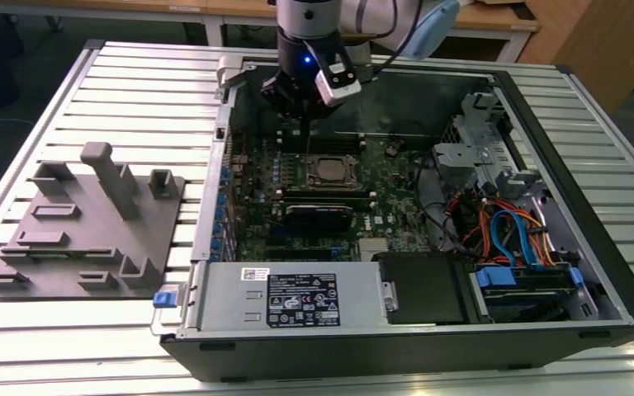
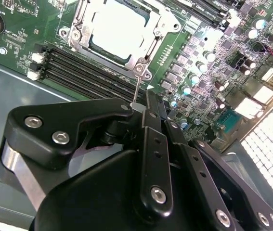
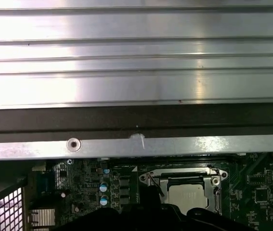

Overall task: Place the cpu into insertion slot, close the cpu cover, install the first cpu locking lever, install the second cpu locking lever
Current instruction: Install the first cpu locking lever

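The cpu (image 2: 119,29), judged light but fragile, is seen seated beneath the closed cpu cover (image 2: 162,21); the pincer (image 2: 148,108), apparently closed, is positioned at the free end of the stiff, springy locking lever (image 2: 137,86), judged the best hold.

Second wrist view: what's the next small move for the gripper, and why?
Probably ease the raised locking lever down toward the board. The cpu already lies under the closed cpu cover, while this thin lever stands up from the cover's corner, its end at the gripper.
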